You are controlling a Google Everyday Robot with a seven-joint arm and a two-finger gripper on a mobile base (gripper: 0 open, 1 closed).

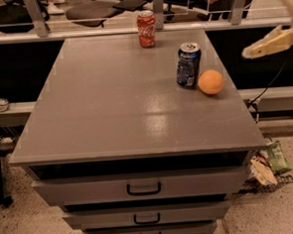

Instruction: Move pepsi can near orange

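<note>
The dark blue pepsi can stands upright on the right part of the grey cabinet top. The orange rests just right of the can, a small gap apart. My gripper is at the far right edge of the view, beyond the cabinet's right side and above the tabletop level, holding nothing and well clear of both can and orange.
A red cola can stands at the back edge of the top. The cabinet has several drawers in front. A railing and chairs lie behind. Litter lies on the floor at the right.
</note>
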